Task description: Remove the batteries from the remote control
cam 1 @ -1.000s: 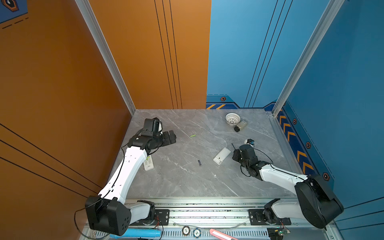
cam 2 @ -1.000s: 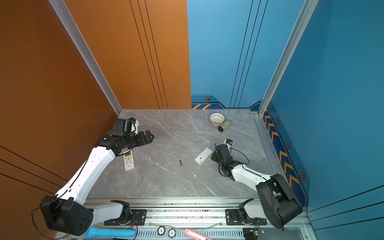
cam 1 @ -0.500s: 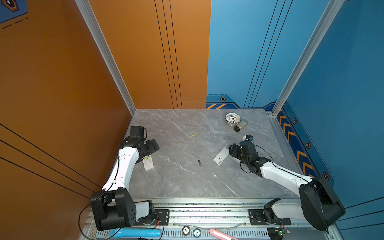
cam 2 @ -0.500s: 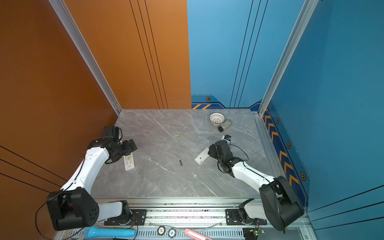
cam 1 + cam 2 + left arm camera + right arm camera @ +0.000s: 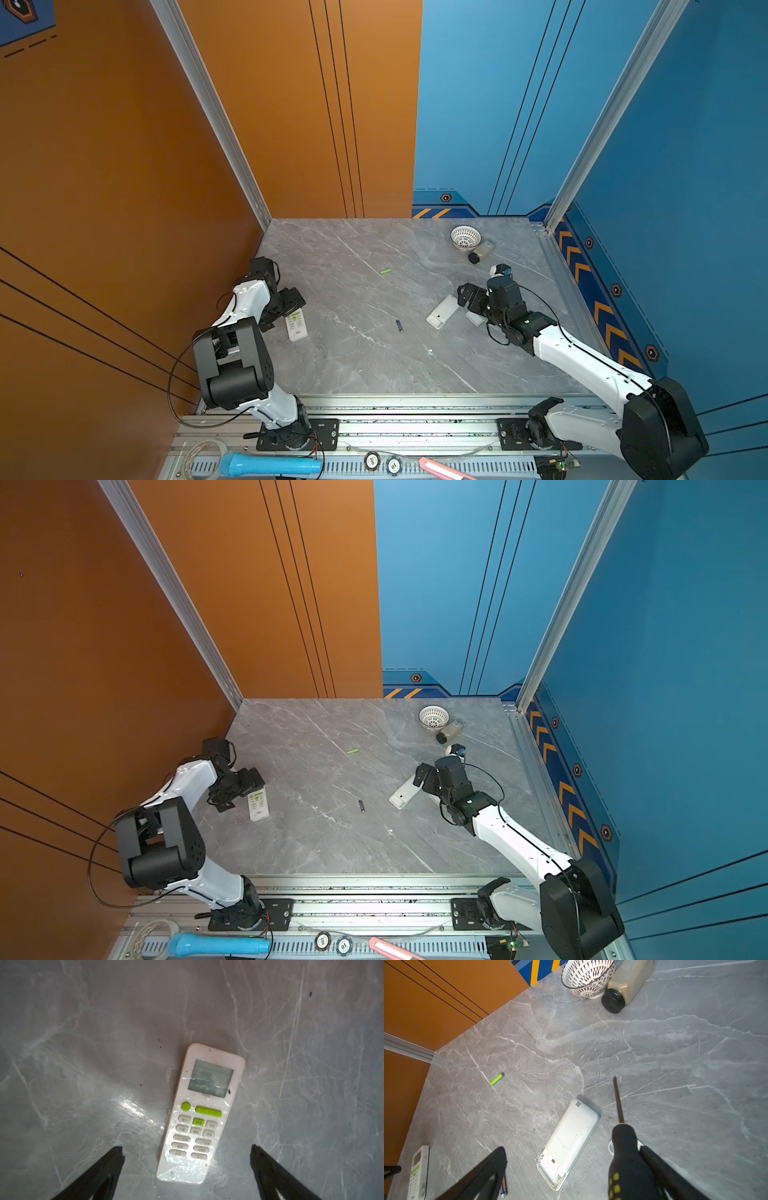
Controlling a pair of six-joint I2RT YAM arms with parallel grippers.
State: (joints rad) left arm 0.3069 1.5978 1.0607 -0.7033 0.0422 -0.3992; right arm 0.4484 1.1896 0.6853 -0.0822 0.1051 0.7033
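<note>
2 grippers stand wide open. The right gripper (image 5: 572, 1148) has just sprung apart, so the screwdriver (image 5: 623, 1147) leans loose against 1 finger, above the face-down remote (image 5: 569, 1142), whose battery bay looks empty. A green battery (image 5: 496, 1079) lies well ahead of those fingers and a dark battery (image 5: 504, 1186) just beside 1. The left gripper (image 5: 186, 1147), empty, has dropped to straddle the keypad-up remote (image 5: 199, 1113), probably the next to unload.

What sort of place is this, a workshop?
Probably a robot test booth, not a home: two white-and-black robot arms bolted to a silver metal rail, at a grey marble-look tabletop boxed in by orange and blue wall panels.
</note>
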